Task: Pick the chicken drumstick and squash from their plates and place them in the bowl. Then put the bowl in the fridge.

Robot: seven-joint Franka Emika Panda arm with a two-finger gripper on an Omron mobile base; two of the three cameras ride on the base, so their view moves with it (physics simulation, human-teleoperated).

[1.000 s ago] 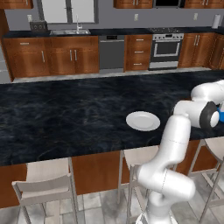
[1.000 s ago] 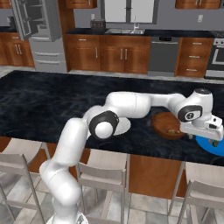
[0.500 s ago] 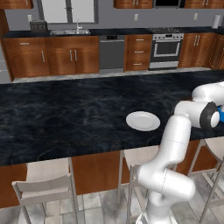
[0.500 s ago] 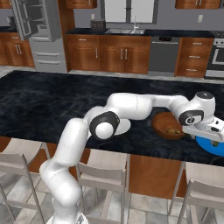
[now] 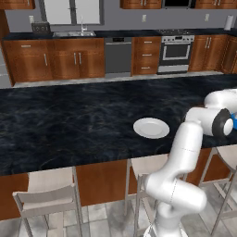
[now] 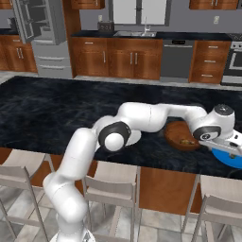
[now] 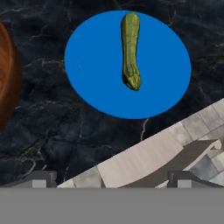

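One squash (image 7: 130, 50) on one blue plate (image 7: 94, 70), one bowl (image 6: 181, 134) beside; gripper (image 7: 112, 181) wide open, empty.

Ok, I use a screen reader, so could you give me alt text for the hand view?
A green squash lies on a round blue plate on a dark marbled counter. The edge of a brown bowl shows at the left, apart from the plate, and a stool seat sits below the counter's edge.

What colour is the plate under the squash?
Bright blue: the plate under the dark green squash shows best in the hand view.
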